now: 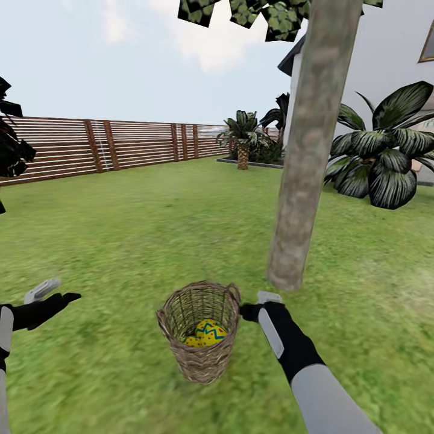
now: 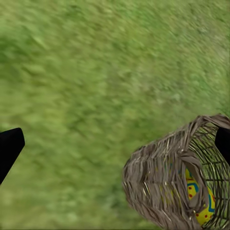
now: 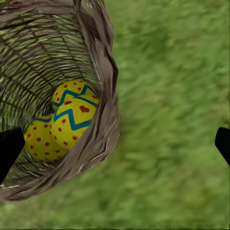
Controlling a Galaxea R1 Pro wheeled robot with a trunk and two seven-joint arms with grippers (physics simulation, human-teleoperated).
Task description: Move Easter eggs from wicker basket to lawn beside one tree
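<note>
I hold my right gripper (image 1: 250,304) spread beside the wicker basket (image 1: 202,361) rim; Easter eggs (image 3: 67,122) lie inside. Next: grasp the rim. My left gripper (image 1: 53,292) is spread, idle.

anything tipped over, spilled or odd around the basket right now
Nothing stands out. The wicker basket stands upright on the lawn near the tree, with the Easter eggs inside and none spilled.

Both arms reach forward, low.
Left gripper (image 1: 53,292) spread wide, well apart from basket (image 1: 202,355); right gripper (image 1: 256,304) parted at its rim.
</note>
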